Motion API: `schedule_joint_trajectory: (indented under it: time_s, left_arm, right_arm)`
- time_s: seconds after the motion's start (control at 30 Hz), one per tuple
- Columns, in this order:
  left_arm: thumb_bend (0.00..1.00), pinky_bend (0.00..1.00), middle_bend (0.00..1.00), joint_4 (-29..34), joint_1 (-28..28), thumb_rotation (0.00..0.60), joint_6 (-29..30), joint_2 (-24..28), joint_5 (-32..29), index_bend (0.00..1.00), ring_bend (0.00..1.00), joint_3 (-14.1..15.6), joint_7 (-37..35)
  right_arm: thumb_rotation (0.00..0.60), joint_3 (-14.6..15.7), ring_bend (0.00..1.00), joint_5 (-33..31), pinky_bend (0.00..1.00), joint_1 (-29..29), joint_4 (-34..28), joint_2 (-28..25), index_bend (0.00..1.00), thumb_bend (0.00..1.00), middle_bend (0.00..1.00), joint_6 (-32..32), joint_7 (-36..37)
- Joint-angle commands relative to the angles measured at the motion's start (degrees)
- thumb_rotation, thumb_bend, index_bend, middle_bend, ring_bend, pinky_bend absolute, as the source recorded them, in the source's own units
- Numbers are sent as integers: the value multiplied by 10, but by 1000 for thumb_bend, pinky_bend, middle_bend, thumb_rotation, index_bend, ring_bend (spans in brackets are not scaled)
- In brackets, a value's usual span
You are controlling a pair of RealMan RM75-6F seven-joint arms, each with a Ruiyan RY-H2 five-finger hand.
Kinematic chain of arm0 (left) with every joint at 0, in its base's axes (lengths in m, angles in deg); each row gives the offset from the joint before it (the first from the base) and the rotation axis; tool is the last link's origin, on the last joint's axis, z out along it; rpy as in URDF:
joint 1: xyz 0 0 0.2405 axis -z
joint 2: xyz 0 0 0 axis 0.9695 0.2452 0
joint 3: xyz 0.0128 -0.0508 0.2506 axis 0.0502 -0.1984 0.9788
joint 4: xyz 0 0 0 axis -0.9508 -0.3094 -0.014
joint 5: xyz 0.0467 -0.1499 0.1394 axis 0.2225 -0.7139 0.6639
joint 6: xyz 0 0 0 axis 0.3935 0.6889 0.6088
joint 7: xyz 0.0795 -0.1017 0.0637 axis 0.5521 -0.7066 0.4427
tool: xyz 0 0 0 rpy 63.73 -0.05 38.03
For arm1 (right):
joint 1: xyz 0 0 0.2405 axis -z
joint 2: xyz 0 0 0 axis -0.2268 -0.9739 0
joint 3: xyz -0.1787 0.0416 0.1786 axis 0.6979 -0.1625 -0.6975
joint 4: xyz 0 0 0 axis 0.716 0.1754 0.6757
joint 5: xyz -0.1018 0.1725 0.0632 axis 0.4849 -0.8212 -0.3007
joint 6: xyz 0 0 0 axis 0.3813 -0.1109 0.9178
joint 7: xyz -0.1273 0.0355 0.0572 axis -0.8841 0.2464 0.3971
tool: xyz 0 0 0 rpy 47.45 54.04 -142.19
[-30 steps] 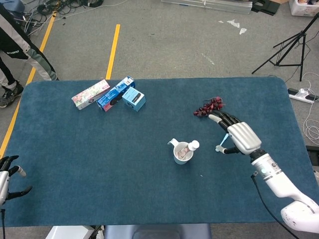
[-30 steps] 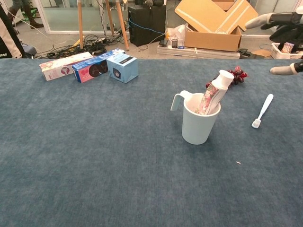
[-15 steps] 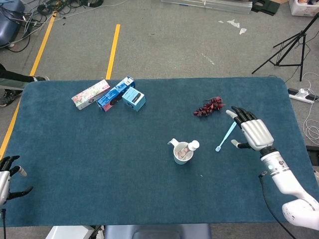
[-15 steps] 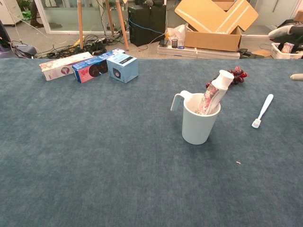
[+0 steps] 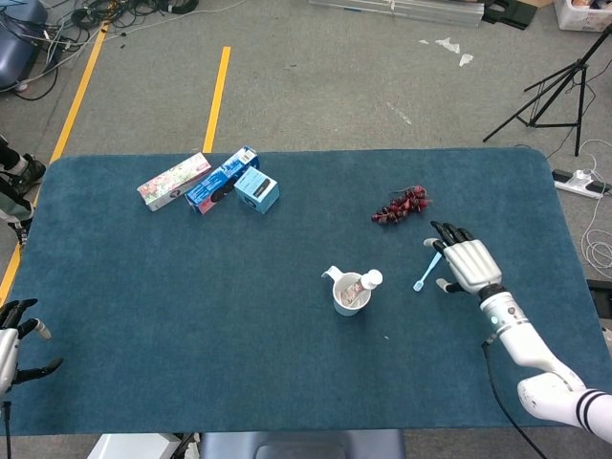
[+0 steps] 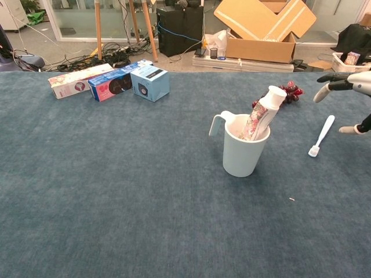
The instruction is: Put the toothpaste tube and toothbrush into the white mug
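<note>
The white mug (image 5: 348, 295) (image 6: 242, 152) stands near the table's middle with the pink-patterned toothpaste tube (image 5: 361, 286) (image 6: 261, 114) leaning inside it, white cap up. A pale blue toothbrush (image 5: 427, 267) (image 6: 322, 135) lies flat on the blue cloth to the mug's right. My right hand (image 5: 464, 263) (image 6: 348, 92) hovers just right of the toothbrush, fingers spread, holding nothing. My left hand (image 5: 14, 339) sits at the table's left front edge, fingers apart and empty.
Three small boxes (image 5: 206, 180) (image 6: 110, 81) lie at the back left. A bunch of dark red grapes (image 5: 401, 206) (image 6: 290, 91) sits behind the toothbrush. The blue-covered table (image 5: 191, 316) has bare cloth in front of the mug.
My right hand drew right off the toothbrush, then came back down close beside it. The toothbrush, mug and left hand stayed put.
</note>
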Motion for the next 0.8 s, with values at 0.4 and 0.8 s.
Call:
schedule_joint_trajectory:
  time_s: [0.4,0.8]
  left_arm:
    - [0,238,170,0,1,600,-2,0,-1,509,109,0,-1]
    - [0,238,170,0,0,600,-2,2,0,509,109,1,-4]
  right_arm:
    - [600,13,0,23,139,-5,83,70,239,141,13,-5,-35]
    - [600,11,0,35,103,-5,121,108,47,42,0,5,-46]
